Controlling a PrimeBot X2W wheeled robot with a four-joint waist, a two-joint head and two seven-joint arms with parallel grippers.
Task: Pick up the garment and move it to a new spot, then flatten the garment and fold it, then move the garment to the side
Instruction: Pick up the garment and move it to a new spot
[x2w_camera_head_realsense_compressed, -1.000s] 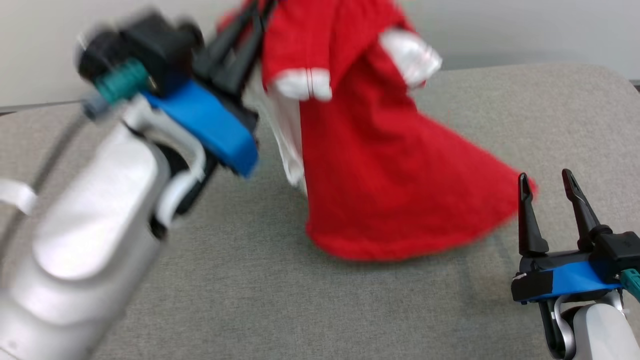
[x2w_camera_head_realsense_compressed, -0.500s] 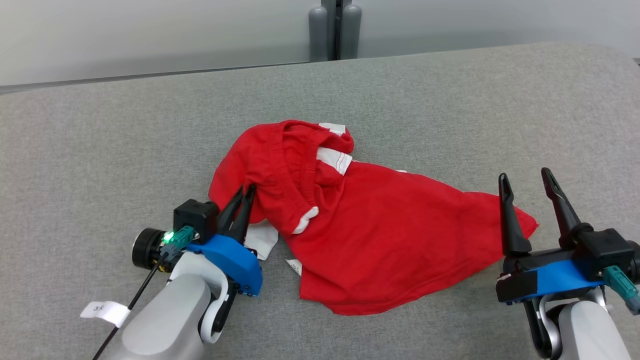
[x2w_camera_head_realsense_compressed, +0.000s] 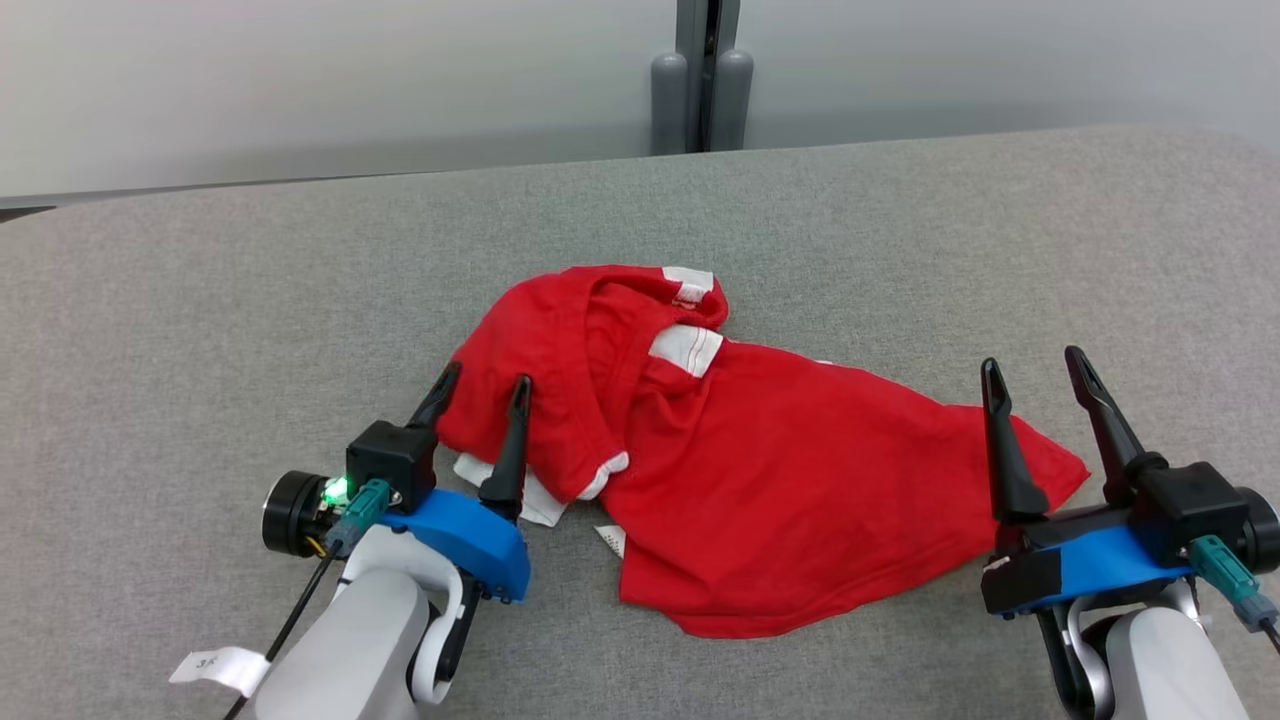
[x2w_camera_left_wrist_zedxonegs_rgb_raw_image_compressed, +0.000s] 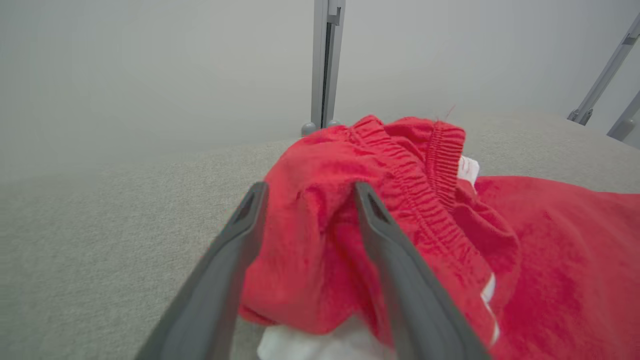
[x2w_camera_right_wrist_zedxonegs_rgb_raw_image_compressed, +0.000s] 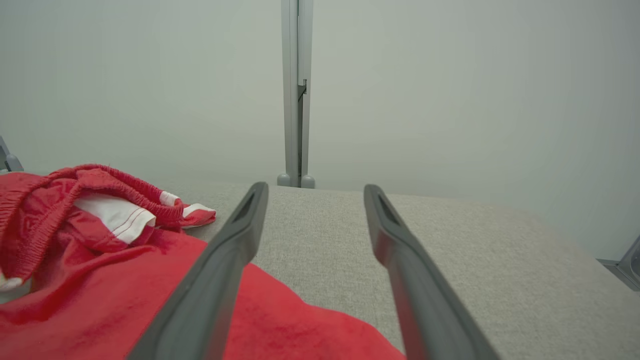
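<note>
Your left gripper (x2w_camera_head_realsense_compressed: 487, 378) stands with its jaws well apart. A bunched fold of the red garment (x2w_camera_head_realsense_compressed: 780, 480) sits between its two fingers (x2w_camera_head_realsense_compressed: 507, 450). In the left wrist view that fold fills the gap from one finger to the other, but nothing is pinched (the cloth lies slack on the surface). The gripper sits low at the garment's left end, its fingers pointing away from the robot along the grey padded surface (x2w_camera_head_realsense_compressed: 200, 300).

Your right gripper (x2w_camera_head_realsense_compressed: 1032, 360) is spread just as wide and has hold of nothing. It sits at the garment's right corner. In the right wrist view, its left finger crosses above the red cloth and its right finger is over bare grey surface. You cannot tell from these views whether either finger touches anything.

The garment lies crumpled in the middle of the surface, between the two grippers. Its elastic band (x2w_camera_left_wrist_zedxonegs_rgb_raw_image_compressed: 440, 150) is heaped at the left end with white patches showing, and a flatter spread of cloth tapers to a point on the right. A grey post (x2w_camera_head_realsense_compressed: 703, 80) stands behind the far edge.
</note>
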